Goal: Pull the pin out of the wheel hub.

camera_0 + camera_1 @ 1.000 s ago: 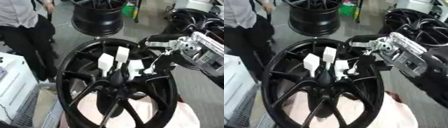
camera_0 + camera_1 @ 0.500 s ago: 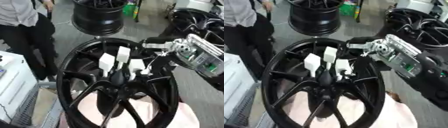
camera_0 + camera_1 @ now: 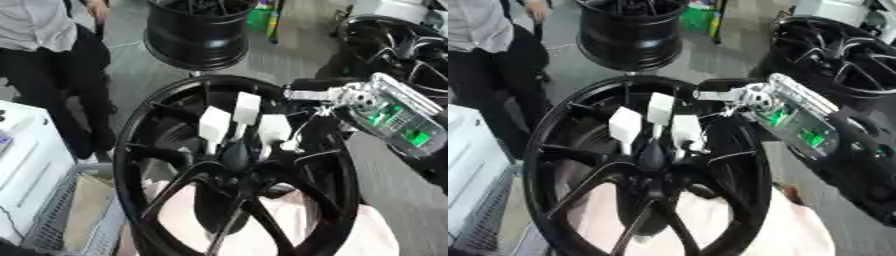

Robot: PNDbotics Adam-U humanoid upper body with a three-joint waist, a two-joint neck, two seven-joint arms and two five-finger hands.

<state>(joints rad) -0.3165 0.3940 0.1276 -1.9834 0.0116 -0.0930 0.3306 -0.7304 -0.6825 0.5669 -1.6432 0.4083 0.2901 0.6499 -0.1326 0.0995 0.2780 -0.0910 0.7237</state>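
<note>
The black hub [image 3: 175,165] is seen at centre, with three white-tagged pins [image 3: 247,109] standing in its middle. The right hand [image 3: 741,97] is held at its two o'clock rim; whether its fingers are released or clenched cannot be told.

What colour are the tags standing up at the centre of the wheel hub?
White. The three tags stand out against the black wheel hub, clearest in the left eye view.
</note>
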